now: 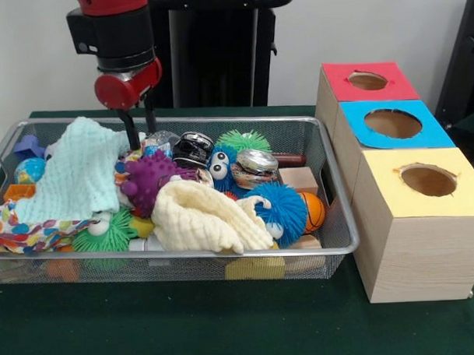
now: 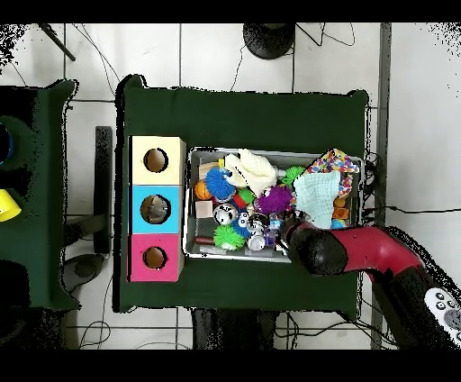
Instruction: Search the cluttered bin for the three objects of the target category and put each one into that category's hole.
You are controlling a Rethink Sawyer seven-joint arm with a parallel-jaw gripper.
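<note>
The silver wire-mesh bin (image 1: 342,238) is heaped with toys and cloths; it also shows in the overhead view (image 2: 189,236). One clear crinkled bottle (image 1: 162,139) peeks out at the back, between the purple spiky ball (image 1: 150,180) and a black-and-silver object (image 1: 194,146). I see no other clear bottle; they may be buried. My gripper (image 1: 143,139) reaches down into the back of the bin, just left of that bottle. Its two black fingers (image 1: 131,127) stand apart with nothing between them. In the overhead view the arm's wrist (image 2: 311,249) hides the gripper.
A mint cloth (image 1: 79,171) and a cream cloth (image 1: 203,216) cover part of the heap. The shiny silver can (image 1: 257,163), blue (image 1: 283,208) and green (image 1: 243,140) fuzzy balls lie nearby. Wooden boxes with red (image 1: 367,80), blue (image 1: 393,124) and yellow (image 1: 428,180) holes stand right of the bin.
</note>
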